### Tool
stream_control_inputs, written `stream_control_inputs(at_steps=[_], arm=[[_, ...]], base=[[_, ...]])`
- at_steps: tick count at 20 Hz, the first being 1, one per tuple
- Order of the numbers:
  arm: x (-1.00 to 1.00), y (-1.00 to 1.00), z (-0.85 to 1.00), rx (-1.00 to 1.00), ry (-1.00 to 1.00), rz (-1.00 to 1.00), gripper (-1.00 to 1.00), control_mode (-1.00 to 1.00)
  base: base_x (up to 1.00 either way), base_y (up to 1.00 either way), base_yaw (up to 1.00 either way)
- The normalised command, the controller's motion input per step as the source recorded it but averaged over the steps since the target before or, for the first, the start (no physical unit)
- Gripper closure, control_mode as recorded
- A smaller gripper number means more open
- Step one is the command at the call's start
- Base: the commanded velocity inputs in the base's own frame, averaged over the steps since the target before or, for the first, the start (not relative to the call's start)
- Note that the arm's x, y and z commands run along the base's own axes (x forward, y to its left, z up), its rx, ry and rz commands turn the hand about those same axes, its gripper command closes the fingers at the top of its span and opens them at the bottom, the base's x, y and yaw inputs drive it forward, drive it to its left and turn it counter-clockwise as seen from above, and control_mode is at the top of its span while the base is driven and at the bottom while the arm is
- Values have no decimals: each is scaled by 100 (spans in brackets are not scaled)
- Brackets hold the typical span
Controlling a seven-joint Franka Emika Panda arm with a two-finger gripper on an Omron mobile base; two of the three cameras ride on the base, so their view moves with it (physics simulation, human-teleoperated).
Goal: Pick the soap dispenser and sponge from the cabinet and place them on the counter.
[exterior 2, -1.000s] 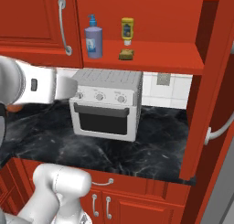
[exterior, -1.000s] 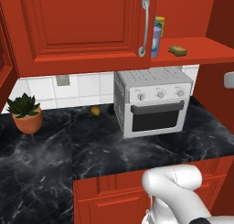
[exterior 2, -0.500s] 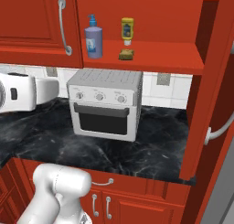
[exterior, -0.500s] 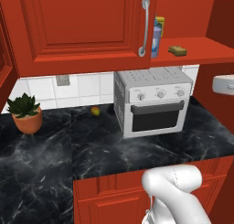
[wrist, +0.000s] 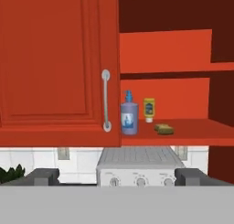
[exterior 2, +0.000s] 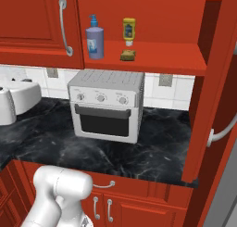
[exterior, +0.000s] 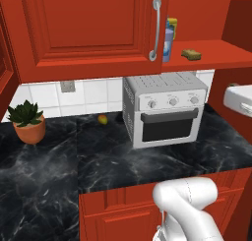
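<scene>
Hand view: fingers spread wide, holding nothing; soap dispenser beside cabinet door edge.

Domestic kitchen. Red panelled wall cabinet ahead of the pincer, silver toaster oven on black marble-look counter below it.

From the left, the closed cabinet door hides part of the soap dispenser and the yellow squeeze bottle behind it. The dispenser's label print is too small to read. Below the cabinet, the toaster oven is cut off in the hand view.
</scene>
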Motion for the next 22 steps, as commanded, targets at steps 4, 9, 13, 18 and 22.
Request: stream_control_inputs(at_steps=[4,9,13,18,22], arm=[[0,20,16,0,-16,0,-100,-100],[0,16,18,0,-12,0,-100,-100],[6,14,12,0,-2,0,-100,-100],[4,11,9,0,-1,0,-100,-100],[6,0,3,0,-1,0,-100,-100]], base=[[0,0,0],[0,0,0],[0,0,0],[0,0,0],[0,0,0]])
